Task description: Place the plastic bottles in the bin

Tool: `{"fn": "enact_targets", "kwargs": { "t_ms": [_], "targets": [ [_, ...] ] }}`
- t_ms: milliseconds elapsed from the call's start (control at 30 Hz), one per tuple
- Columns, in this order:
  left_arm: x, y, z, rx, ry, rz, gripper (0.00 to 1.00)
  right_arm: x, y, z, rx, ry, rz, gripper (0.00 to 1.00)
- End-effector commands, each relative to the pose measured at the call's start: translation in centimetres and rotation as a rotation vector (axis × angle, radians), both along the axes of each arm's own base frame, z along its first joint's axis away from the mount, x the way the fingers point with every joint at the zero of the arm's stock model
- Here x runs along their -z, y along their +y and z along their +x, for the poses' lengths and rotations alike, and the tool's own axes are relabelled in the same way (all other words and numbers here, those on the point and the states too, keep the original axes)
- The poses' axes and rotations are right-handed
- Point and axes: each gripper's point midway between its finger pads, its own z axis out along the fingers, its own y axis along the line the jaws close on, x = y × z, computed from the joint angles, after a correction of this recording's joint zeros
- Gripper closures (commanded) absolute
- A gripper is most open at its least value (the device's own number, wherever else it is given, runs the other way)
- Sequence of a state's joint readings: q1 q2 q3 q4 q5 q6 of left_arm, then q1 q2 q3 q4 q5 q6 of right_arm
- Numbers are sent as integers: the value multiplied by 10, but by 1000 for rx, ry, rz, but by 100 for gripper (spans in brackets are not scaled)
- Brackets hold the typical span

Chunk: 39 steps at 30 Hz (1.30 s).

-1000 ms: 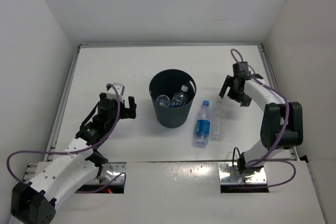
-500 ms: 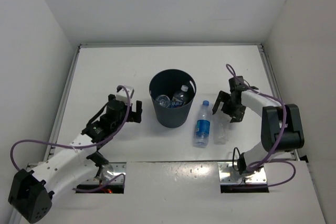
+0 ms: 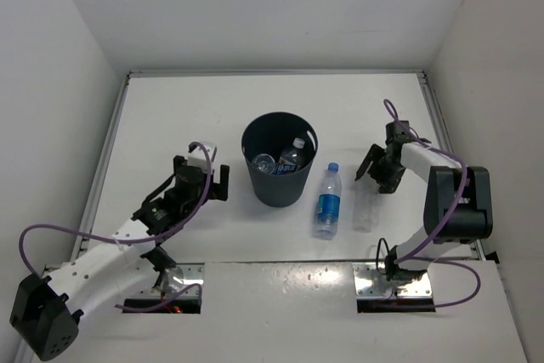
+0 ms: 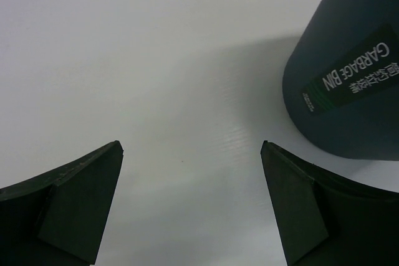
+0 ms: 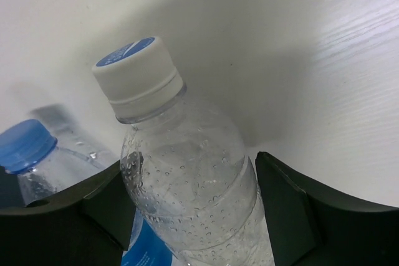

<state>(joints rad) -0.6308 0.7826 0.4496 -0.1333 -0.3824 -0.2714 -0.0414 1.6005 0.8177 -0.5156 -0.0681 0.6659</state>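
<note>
The step in hand is the pick-up of the white-capped bottle (image 5: 181, 179). It lies on the table (image 3: 170, 116) to the right of the bin (image 3: 276, 189), cap pointing away from the arm bases. The right gripper (image 3: 378, 174) is closing around its shoulder just below the cap, with the fingers (image 5: 287, 216) on both sides. How firm the hold will be I cannot tell.

My guess is that the next move calls for a lift high enough to clear the bin's rim, a carry leftward over the opening, and then a release. Thin clear plastic beaded with droplets inside will likely dent and slip under the jaws.

The blue-capped bottle (image 3: 326, 203) lies between this bottle and the bin, parallel to it, clear with a blue label, and is yet to be taken. Two bottles (image 3: 291, 157) already rest inside the bin.

The bin is round, dark and smooth, tapers downward, and carries a white-lettered "GARBAGE BIN" label (image 4: 349, 78).

The left gripper (image 3: 204, 178) sits just left of the bin, spread wide and holding nothing, above the matte white table.
</note>
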Motion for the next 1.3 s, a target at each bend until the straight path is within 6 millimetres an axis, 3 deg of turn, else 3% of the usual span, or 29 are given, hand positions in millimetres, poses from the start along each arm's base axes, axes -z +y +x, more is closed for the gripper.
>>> {"fn": "enact_targets", "kwargs": {
  "t_ms": [0,167,267,300,333,400,433,467,500,667,800,900,1000,1033,1067,1100,1133,1200,1267],
  "targets": [
    [-36,13,3,-78,-75,-9,0,-19,-3,23,7,-55,10,35],
    [-75,31,-6,-124,-178,-57,0,-31,-5,36,12,-79,20,41],
    [-81,41,-13,-150,-227,-86,0,-53,-1,55,25,-130,62,48],
    [-74,42,-16,-153,-221,-92,0,-61,-1,59,34,-133,64,48],
    [-73,43,-17,-154,-231,-101,0,-83,-2,78,47,-191,67,50],
    [-71,43,-18,-141,-246,-102,0,-109,-1,95,54,-243,78,54],
    [-75,43,-18,-142,-259,-113,0,-136,-2,116,66,-313,81,56],
    [-75,45,-18,-150,-261,-111,0,-147,-3,127,73,-343,84,59],
    [-72,44,-17,-150,-252,-103,0,-176,-3,142,87,-409,90,60],
    [-66,44,-15,-158,-233,-82,0,-263,-6,178,102,-616,113,65],
    [-67,46,-15,-164,-236,-71,0,-350,34,189,-9,-873,176,66],
    [-69,46,-14,-161,-245,-68,0,-385,65,187,-70,-970,269,69],
    [-62,45,-12,-160,-231,-56,0,-423,125,179,-229,-1098,341,69],
    [-60,45,-12,-159,-224,-50,0,-431,161,166,-339,-1133,349,69],
    [-60,45,-12,-159,-224,-50,0,-445,180,159,-394,-1187,346,69],
    [-62,44,-11,-160,-231,-56,0,-447,193,156,-424,-1212,311,69],
    [-62,44,-11,-160,-231,-56,0,-445,229,138,-529,-1231,290,69],
    [-62,44,-11,-160,-231,-56,0,-438,250,129,-562,-1242,240,69],
    [-62,44,-11,-160,-231,-56,0,-414,274,119,-625,-1200,262,69]
  ]
}}
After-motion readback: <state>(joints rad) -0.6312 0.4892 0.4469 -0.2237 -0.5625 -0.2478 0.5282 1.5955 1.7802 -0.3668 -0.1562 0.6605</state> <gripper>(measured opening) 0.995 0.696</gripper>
